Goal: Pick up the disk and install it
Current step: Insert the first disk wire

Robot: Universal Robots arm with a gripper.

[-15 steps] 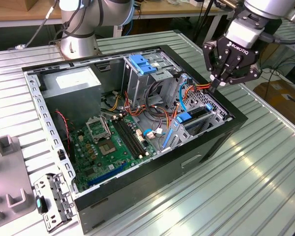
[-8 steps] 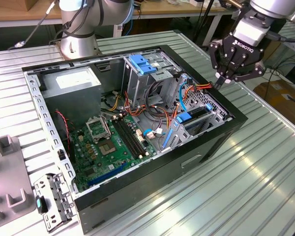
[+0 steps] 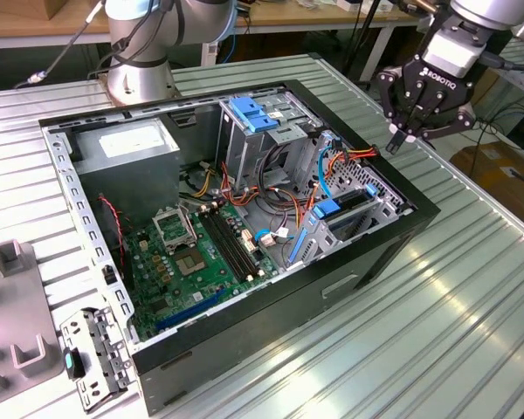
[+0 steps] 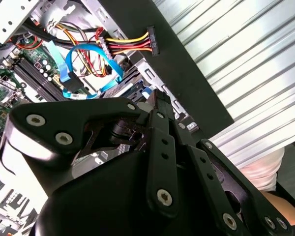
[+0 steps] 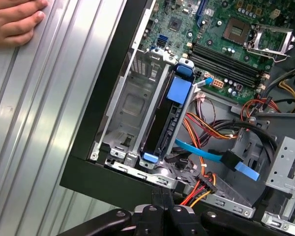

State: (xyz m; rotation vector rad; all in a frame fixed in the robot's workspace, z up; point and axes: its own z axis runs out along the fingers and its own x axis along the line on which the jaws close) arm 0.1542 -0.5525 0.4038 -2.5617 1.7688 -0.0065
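Ribbed aluminium table (image 3: 472,297) carries an open black computer case (image 3: 367,262), lying on its side with the motherboard (image 3: 201,253) exposed. The disk (image 3: 342,212) stands on edge in the low drive bay (image 5: 132,108) at the case's corner on the exterior view's right, its dark body between bright blue rails and a blue tab at its inner end; the first wrist view shows it (image 5: 168,120) seated in the slot next to the bay's empty half. The gripper (image 3: 393,144) hangs above and just outside the case's far rim, apart from the disk. Its fingertips are pressed together with nothing between them, as the first wrist view (image 5: 161,194) confirms. A power plug on yellow, red and black wires (image 3: 367,154) lies near the rim below it, and a thin light-blue cable (image 5: 206,155) loops beside the disk. A person's hand (image 5: 12,19) rests flat on the table outside the case.
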